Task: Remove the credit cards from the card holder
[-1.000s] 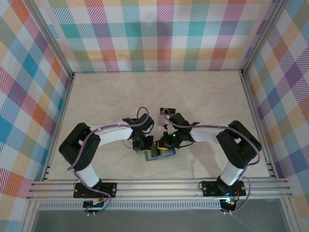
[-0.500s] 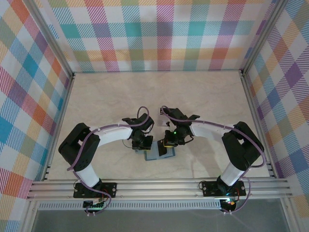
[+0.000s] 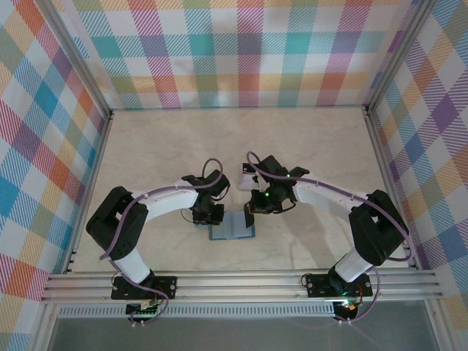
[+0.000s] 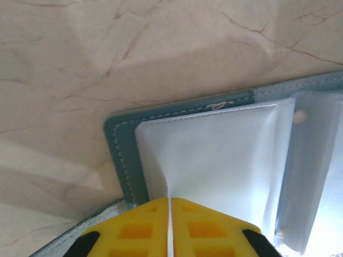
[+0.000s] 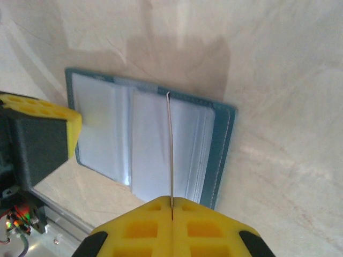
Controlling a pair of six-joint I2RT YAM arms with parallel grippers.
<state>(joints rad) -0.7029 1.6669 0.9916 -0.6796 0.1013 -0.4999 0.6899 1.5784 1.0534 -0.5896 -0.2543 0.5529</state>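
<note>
The small teal-blue folding card holder [image 3: 232, 231] lies open and flat on the pale marbled counter [image 3: 161, 146], toward 6 o'clock of the surface and just ahead of my two bases, with its grey-blue inside facing up. A thin dark credit card [image 5: 171, 144] now stands clear above it. In my right wrist view I see the card edge-on, as a fine line running out of the seam between my yellow fingers with the open holder well beneath it. My right end effector [image 5: 172, 214] is pressed together on that card's upper edge. A second ago it was right over the holder. Since then it has drawn off toward 1 o'clock, so the overhead view shows more of the holder's inside uncovered. I judge that this card has come free of its slot. My left end effector [image 4: 169, 214] sits at the holder's 10 o'clock corner, its fingers all but touching. A raised fold of the clear plastic sleeve [image 4: 214, 155] runs into the slit between them, so I take it to be pinching the sleeve and holding the wallet down while the other arm pulls. That arm has shifted only slightly over the same second. For the task, one card appears to be out and needs setting down on bare counter away from the holder. I cannot tell through the glare on the sleeves whether more cards are inside. If the left pinch loosens too early, the holder may slide or fold shut.
</note>
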